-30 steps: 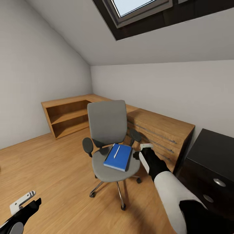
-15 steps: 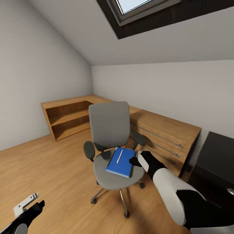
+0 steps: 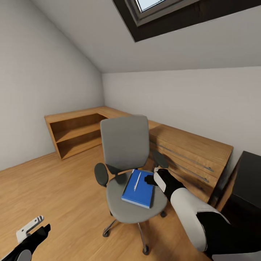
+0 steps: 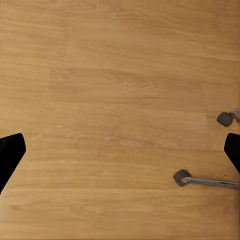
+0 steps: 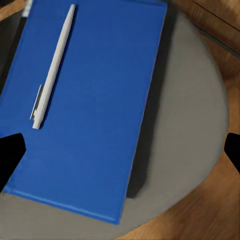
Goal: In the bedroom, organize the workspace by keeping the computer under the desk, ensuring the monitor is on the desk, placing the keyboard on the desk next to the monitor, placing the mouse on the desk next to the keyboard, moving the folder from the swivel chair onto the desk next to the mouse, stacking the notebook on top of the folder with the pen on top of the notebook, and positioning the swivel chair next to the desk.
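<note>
I've got my right pincer point(image 3: 151, 179) hovering just over the right edge of the blue folder point(image 3: 138, 188), which lies flat on the seat of the swivel chair point(image 3: 125, 145). The white pen point(image 3: 137, 181) is loose on top of the folder, lying along its length. In the right wrist view the two fingertips point(image 5: 10, 157) sit wide apart at the frame edges with nothing between them, so that pincer is spread and empty. My left pincer point(image 3: 29, 228) hangs low over the wood floor point(image 4: 120, 100), also wide open and holding nothing (a couple of the chair's castors point(image 4: 181, 177) peek in below it).

Here's what worries me: if I tip the folder while lifting, that pen rolls straight off onto the floor. Push down too hard and the chair, being on castors, may scoot or spin away. And a flat folder on soft padding gives the fingers little edge to bite, so a slip looks likely.
</note>
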`<state>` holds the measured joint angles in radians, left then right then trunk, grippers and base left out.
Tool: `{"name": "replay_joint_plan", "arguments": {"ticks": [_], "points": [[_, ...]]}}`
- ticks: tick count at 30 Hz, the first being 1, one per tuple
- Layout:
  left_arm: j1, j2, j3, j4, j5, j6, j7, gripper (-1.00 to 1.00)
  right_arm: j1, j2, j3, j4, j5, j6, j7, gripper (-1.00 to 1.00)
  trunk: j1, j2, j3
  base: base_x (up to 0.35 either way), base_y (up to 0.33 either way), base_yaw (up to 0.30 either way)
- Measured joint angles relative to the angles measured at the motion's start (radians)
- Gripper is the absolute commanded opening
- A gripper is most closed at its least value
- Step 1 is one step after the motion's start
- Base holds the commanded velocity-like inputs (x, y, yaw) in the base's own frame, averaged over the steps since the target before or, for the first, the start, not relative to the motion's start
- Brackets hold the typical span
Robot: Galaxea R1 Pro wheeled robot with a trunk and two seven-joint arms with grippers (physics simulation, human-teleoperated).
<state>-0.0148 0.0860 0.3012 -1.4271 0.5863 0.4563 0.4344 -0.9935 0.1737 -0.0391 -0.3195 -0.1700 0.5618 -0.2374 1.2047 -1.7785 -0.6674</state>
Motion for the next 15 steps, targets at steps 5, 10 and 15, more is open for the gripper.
{"name": "replay_joint_plan", "arguments": {"ticks": [5, 10, 15], "points": [[0.000, 0.000, 0.000, 0.000, 0.000, 0.000, 0.000, 1.00, 0.000, 0.000, 0.000, 0.001, 0.000, -0.001, 0.000, 1.00, 0.000, 0.000, 0.000, 0.244, 0.195, 0.113], [0.000, 0.000, 0.000, 0.000, 0.000, 0.000, 0.000, 1.00, 0.000, 0.000, 0.000, 0.001, 0.000, -0.002, 0.000, 1.00, 0.000, 0.000, 0.000, 0.058, 0.048, 0.239], [0.000, 0.000, 0.000, 0.000, 0.000, 0.000, 0.000, 1.00, 0.001, 0.000, 0.000, 0.001, 0.000, -0.004, 0.001, 1.00, 0.001, 0.000, 0.000, 0.008, 0.007, 0.260]]}}
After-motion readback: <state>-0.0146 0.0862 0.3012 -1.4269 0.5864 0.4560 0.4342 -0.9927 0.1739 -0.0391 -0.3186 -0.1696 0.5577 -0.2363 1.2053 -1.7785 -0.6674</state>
